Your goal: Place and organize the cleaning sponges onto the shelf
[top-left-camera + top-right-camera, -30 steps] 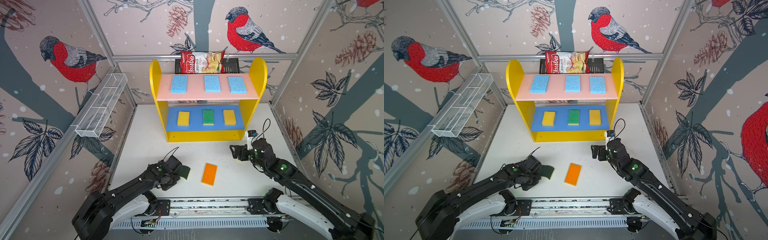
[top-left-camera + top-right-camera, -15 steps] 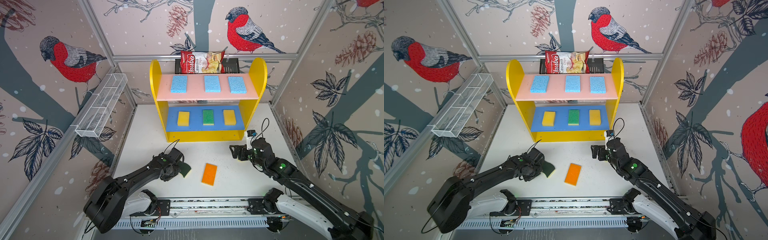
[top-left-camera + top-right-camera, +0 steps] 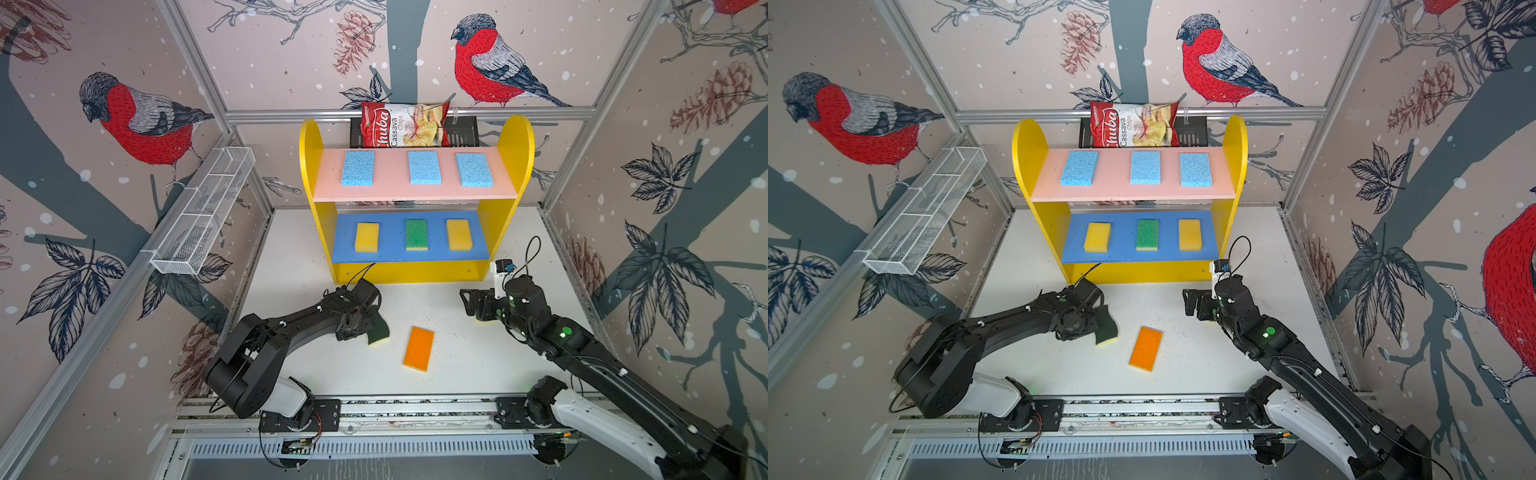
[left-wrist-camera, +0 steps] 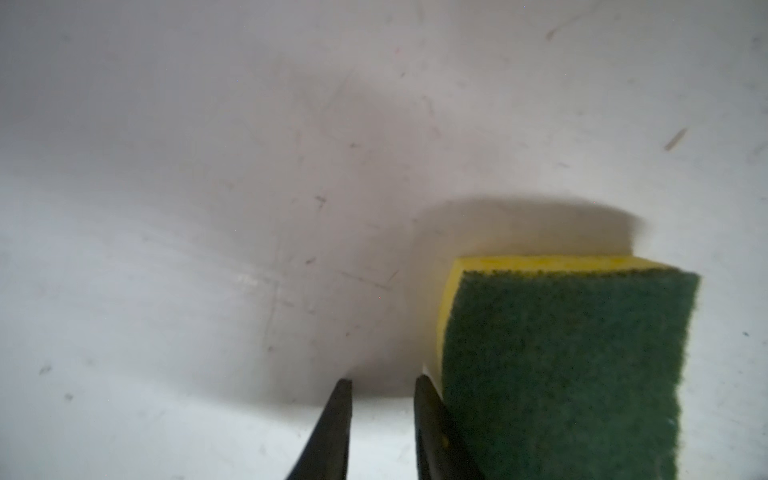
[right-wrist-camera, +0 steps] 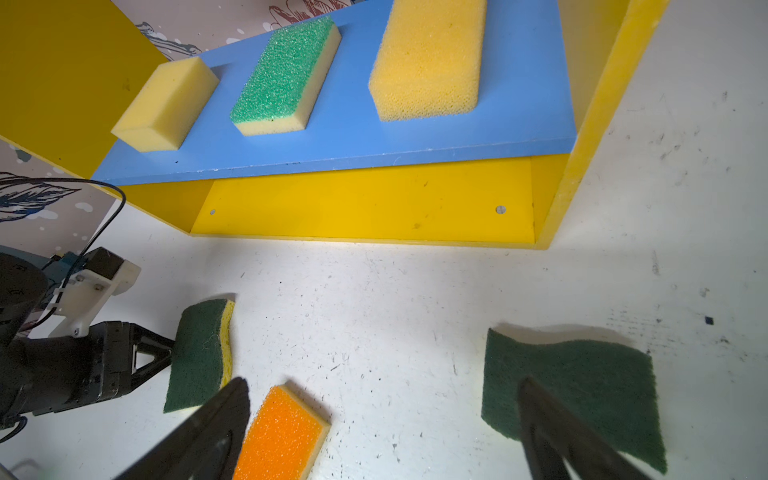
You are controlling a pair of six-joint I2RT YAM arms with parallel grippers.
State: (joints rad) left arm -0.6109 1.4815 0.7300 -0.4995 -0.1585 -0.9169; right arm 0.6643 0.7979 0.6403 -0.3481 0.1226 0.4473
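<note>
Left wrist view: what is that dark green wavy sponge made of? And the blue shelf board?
Dark green wavy sponge: likely a matte, fuzzy fibre scouring pad on yellow foam, visible at its edge. Blue shelf board: probably painted wood or fibreboard; smooth, faintly glossy, with crisp edges.

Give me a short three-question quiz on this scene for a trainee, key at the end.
1. How many light blue sponges lie on the pink upper board of the shelf?
2. True or false: the orange-topped sponge lies on the table, not on the shelf.
3. The right gripper is: A) open, near a wavy dark-green sponge; B) shut on a yellow sponge; C) out of view.
Key: 1) three; 2) true; 3) A.
</note>
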